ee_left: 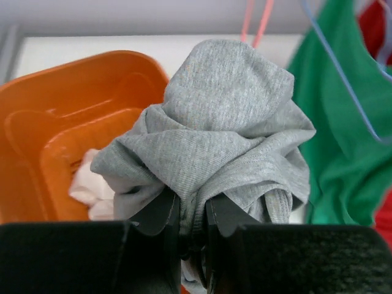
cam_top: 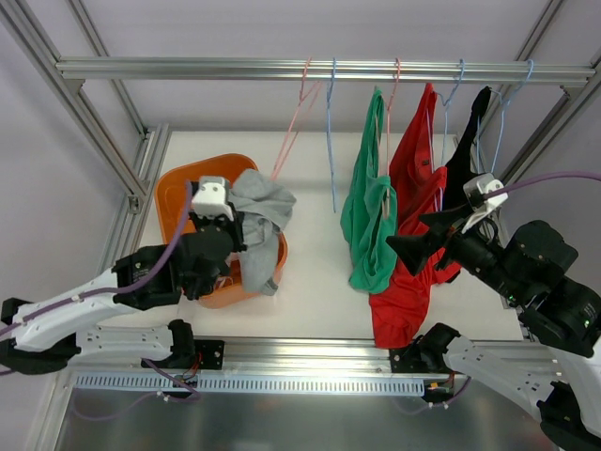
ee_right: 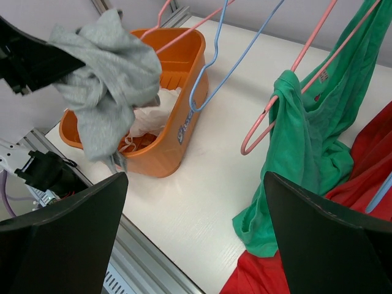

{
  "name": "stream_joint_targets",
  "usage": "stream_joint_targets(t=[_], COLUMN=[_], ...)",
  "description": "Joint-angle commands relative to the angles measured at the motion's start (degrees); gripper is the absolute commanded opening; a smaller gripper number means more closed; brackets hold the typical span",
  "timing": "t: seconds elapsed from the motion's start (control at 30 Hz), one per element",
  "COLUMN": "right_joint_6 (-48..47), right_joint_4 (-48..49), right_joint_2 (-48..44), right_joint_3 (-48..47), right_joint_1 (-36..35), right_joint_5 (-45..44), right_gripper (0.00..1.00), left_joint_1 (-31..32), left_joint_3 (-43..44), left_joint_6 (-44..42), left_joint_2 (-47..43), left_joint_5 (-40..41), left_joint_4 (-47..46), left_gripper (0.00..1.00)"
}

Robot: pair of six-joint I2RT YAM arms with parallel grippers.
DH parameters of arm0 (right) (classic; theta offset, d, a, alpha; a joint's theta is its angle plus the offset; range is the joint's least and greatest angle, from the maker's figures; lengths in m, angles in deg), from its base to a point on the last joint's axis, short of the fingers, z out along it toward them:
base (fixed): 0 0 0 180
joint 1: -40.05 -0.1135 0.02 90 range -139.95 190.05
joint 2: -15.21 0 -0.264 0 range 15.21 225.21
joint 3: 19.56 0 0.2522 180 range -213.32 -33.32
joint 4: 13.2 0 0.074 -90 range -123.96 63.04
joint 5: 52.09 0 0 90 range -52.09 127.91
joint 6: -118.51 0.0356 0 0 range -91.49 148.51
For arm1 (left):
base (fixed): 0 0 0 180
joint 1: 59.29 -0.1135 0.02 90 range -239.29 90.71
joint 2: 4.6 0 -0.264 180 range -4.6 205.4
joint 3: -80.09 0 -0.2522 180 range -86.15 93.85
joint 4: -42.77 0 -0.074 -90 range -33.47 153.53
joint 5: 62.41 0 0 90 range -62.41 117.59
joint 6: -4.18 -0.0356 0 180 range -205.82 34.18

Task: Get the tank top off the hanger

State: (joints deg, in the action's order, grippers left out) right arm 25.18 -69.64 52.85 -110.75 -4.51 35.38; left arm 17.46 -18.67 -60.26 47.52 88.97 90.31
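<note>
A bunched grey tank top (cam_top: pixel 261 211) (ee_left: pixel 226 122) (ee_right: pixel 110 79) is still caught on a pink hanger, just above the right rim of the orange basket (cam_top: pixel 178 188) (ee_left: pixel 61 104) (ee_right: pixel 177 122). My left gripper (cam_top: pixel 240 233) (ee_left: pixel 192 214) is shut on a fold of it. One bare blue hanger hangs on the rail (cam_top: pixel 235 69). My right gripper (cam_top: pixel 423 235) (ee_right: pixel 196 177) is open and holds nothing. It hovers in front of a green tank top (cam_top: pixel 371 225) (ee_right: pixel 306 135), which still hangs on a pink hanger (ee_right: pixel 269 116).
A red top (cam_top: pixel 408 282) and a black top (cam_top: pixel 470 141) hang on blue hangers to the right of the green one. White cloth (ee_left: pixel 92 190) (ee_right: pixel 153 116) lies inside the basket. Aluminium frame posts stand on both sides.
</note>
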Motion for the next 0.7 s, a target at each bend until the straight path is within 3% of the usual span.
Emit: stream_joint_targets(t=[0.0, 0.4, 0.67], right_joint_6=[-0.45, 0.35, -0.36], right_joint_4=[2.60, 5.23, 5.23], right_joint_2=[0.41, 2.25, 2.78], right_joint_3=[-2.11, -1.59, -0.62], right_joint_1=[-0.18, -0.18, -0.27], right_joint_5=[0.15, 3.82, 3.67], right_gripper=[1.00, 1.00, 1.00], left_joint_1=[-8.26, -35.33, -38.43], left_joint_3=[0.38, -4.54, -10.35], left_joint_6=[-1.48, 3.43, 9.16], left_joint_2=[-3.33, 1.84, 2.99], left_joint_5=[-1.25, -16.03, -19.72], left_joint_4=[0.76, 0.67, 0.76], left_gripper=[0.00, 0.00, 0.00])
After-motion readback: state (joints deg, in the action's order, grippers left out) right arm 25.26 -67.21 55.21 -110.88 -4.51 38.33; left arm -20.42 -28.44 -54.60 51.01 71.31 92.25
